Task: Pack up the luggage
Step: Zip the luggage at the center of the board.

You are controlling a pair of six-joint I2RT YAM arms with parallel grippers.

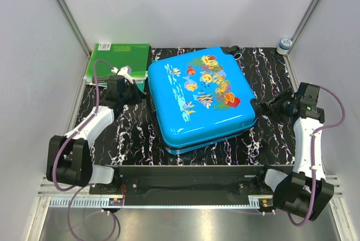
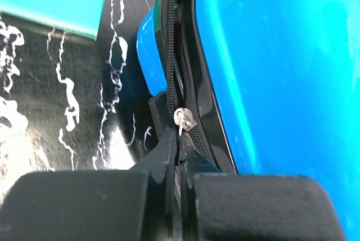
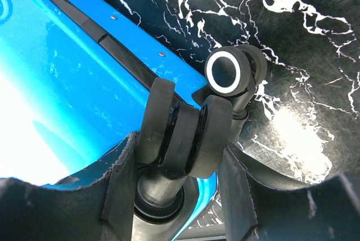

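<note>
Right now your suitcase [image 1: 199, 98] lies flat with its lid down and its fish print facing up, in the middle of the black marbled table [image 1: 270, 140]. Green folders [image 1: 118, 58] sit just beside its far left corner. Your left gripper [image 2: 179, 140] is at the case's left edge, its fingers clenched on the small silver zipper pull [image 2: 184, 119], which sits on the track between the two blue shells. Your right gripper [image 1: 265, 106] is at the near right corner, its fingers clasping a black double wheel [image 3: 183, 134] from both sides. A second wheel [image 3: 228, 72], with a white ring, stands just beyond it.
</note>
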